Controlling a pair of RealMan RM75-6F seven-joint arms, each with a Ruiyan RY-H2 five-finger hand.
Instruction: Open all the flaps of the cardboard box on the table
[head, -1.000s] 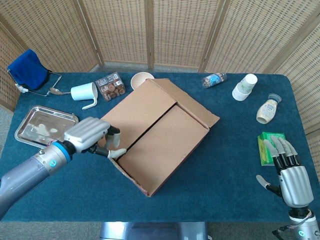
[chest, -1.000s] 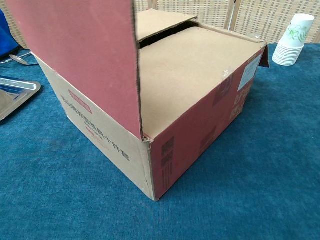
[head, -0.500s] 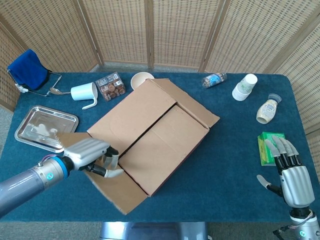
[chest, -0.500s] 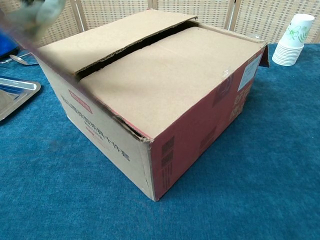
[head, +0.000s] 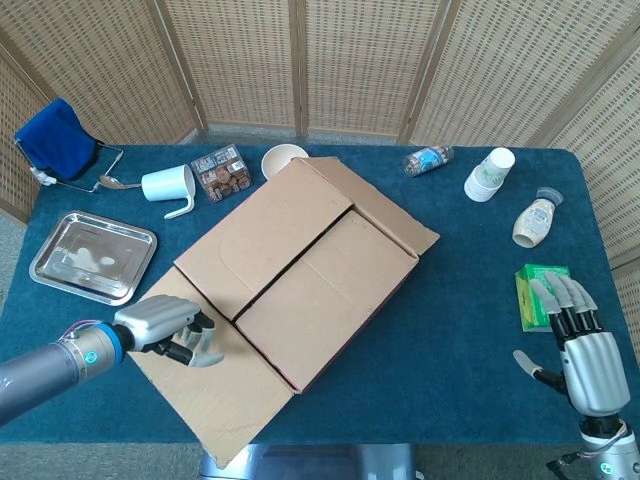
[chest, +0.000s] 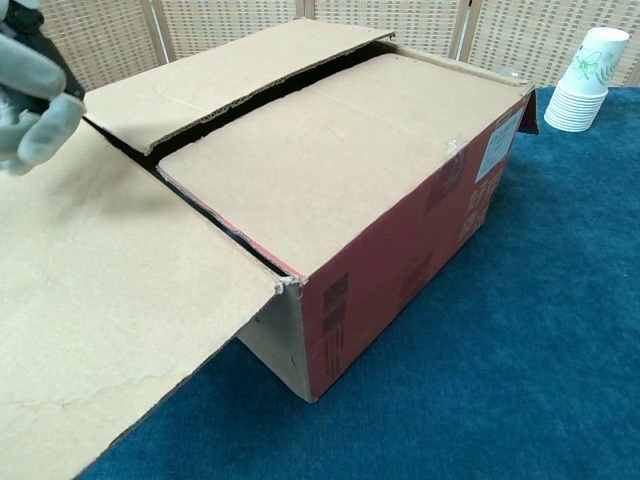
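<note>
The cardboard box (head: 310, 280) stands mid-table, and its top (chest: 340, 150) shows two inner flaps lying shut with a dark gap between them. Its front-left flap (head: 215, 385) is folded out nearly level, also seen as the broad flap (chest: 110, 300) in the chest view. My left hand (head: 165, 335) hovers just above that flap near its left corner with fingers curled and nothing gripped; the chest view shows this hand (chest: 30, 90) at the top left. The far-right flap (head: 385, 210) hangs down outward along the box's edge. My right hand (head: 585, 350) hovers by the table's right front corner, fingers straight and apart.
A metal tray (head: 90, 255) lies left of the box. Behind it are a white mug (head: 170, 185), a snack packet (head: 220, 172) and a bowl (head: 283, 157). To the right are a bottle (head: 428, 158), stacked paper cups (head: 490, 173), a sauce bottle (head: 535, 220) and a green box (head: 540, 295).
The front-left flap swung from upright down and outward until nearly level. My left hand moved with it toward the table's front left. The right hand stayed put.
</note>
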